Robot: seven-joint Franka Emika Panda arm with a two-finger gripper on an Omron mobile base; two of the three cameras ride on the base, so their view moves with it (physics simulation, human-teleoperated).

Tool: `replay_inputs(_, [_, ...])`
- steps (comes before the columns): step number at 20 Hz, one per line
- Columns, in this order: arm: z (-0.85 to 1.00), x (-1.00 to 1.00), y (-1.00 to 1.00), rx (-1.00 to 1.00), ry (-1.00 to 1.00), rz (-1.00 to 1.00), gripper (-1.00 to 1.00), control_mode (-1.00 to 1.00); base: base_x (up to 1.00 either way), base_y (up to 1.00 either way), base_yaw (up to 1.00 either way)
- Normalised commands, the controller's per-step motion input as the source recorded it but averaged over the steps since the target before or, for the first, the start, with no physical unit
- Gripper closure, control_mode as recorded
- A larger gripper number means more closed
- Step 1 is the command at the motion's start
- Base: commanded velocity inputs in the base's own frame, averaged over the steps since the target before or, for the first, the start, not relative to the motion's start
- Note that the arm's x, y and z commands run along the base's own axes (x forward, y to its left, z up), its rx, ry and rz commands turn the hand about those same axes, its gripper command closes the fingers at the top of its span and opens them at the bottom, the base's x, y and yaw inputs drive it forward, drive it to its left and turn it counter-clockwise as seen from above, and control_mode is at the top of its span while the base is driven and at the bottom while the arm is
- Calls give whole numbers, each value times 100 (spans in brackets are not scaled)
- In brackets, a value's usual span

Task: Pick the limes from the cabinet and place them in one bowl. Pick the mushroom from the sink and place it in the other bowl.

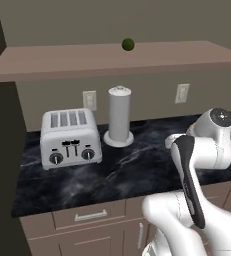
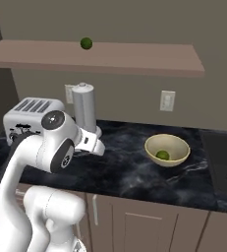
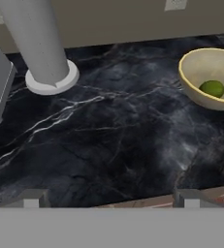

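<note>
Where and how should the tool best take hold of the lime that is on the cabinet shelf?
Grip the lime across its middle, approaching from the open front of the cabinet. It is a small round ball sitting alone on the flat slab, so any pair of opposite sides works, and the wall behind probably blocks other approaches.

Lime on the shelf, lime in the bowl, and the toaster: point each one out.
Lime on the shelf (image 2: 86,43), right base view, its round middle.
Lime in the bowl (image 3: 212,88), hand view, its top.
Toaster (image 1: 70,138), left base view, its front face.
</note>
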Motion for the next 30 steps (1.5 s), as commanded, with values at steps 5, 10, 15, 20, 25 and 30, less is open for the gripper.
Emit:
replay_inputs(5, [0,0,0,0,0,0,-100,100,10,19,-2])
replay_inputs(10, [0,0,0,0,0,0,-100,100,25,0,3])
replay_inputs(15, [0,0,0,0,0,0,-100,100,78,3,5])
replay_inputs(20, [0,0,0,0,0,0,-100,100,61,0,5])
replay_inputs(25, [0,1,0,0,0,0,-100,-100,34,1,2])
replay_inputs(30, [17,-1,16,-4,-3,0,-100,-100,0,0,0])
